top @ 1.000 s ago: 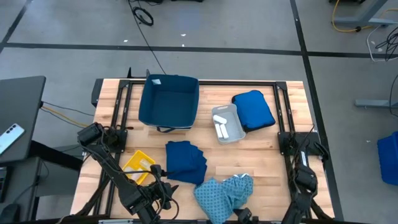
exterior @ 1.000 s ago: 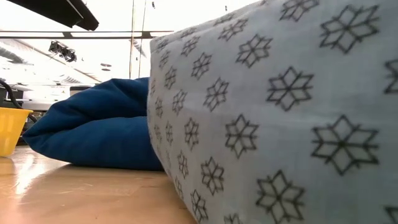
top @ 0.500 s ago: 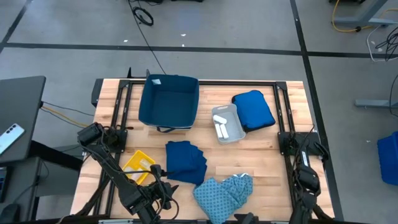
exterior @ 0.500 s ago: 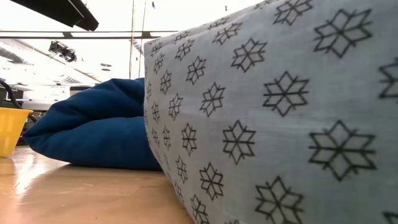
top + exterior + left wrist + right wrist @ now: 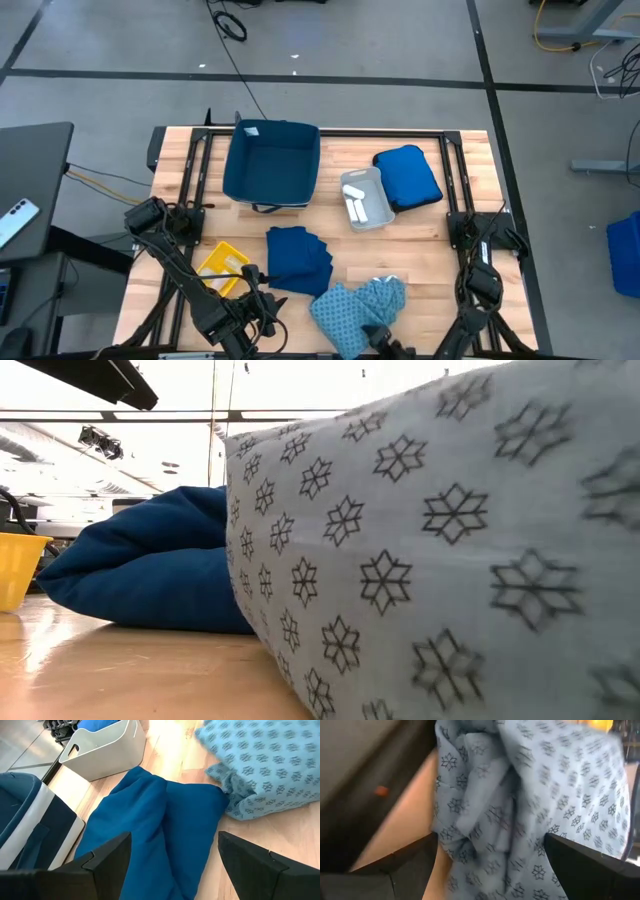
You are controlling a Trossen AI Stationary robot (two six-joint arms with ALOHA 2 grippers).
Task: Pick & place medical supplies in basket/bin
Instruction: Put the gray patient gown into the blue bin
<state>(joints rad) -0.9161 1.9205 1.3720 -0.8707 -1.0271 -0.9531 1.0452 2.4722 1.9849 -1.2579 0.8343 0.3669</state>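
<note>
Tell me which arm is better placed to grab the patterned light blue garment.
Right. The right gripper has open fingers straddling the light blue patterned garment; the left gripper faces the navy garment instead.

The left arm reaches along the left side of the worktop toward its near edge, folded low, and its hand (image 5: 262,308) points inward with the two fingers (image 5: 107,855) spread apart and nothing between them. The right arm bends in from the right near corner, its hand (image 5: 378,338) at the near edge, fingers (image 5: 580,860) spread wide.
</note>
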